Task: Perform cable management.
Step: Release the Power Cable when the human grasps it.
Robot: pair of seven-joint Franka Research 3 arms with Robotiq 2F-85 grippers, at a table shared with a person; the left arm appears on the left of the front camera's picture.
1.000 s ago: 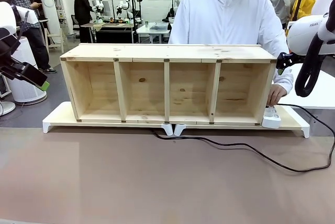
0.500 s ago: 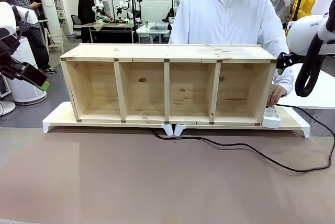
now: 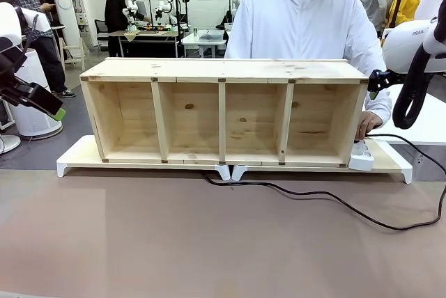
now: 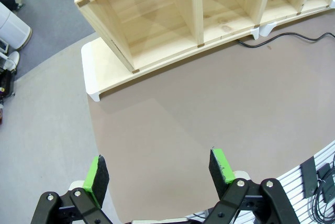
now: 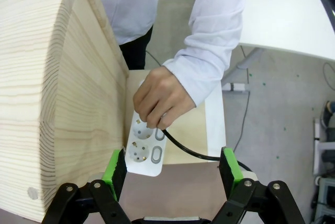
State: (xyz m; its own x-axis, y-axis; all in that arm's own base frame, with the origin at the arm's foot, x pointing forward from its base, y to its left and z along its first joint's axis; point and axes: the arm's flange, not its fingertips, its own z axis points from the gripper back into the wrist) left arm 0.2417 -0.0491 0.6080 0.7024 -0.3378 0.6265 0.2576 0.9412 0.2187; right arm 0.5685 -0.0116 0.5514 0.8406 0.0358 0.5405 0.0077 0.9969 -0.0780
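1. Right wrist view puts the long thin black cable (image 5: 184, 148) at the person's hand (image 5: 158, 98), whose fingertips press its end onto the white multi-socket power strip (image 5: 146, 150) beside the end wall of the pale wooden four-bay shelf (image 5: 57, 93).
2. Against the front view of a second ago, the stretch of cable just right of the strip has lifted into a higher arc above the white riser board (image 3: 390, 162). The hand and strip sit where they were. I judge the person is seating or working the plug, so the tidying itself has hardly begun.
3. From the strip the cable loops off to the right, then trails back leftward across the brown counter (image 3: 209, 242) and ends under the shelf's middle, by the riser's feet.
4. The right gripper (image 5: 173, 169) hovers above the strip, its green-padded fingers spread wide on either side and holding nothing.
5. The left gripper (image 4: 159, 170) hangs over bare counter well away from the cable, fingers likewise apart and empty, aimed toward the shelf's left end.
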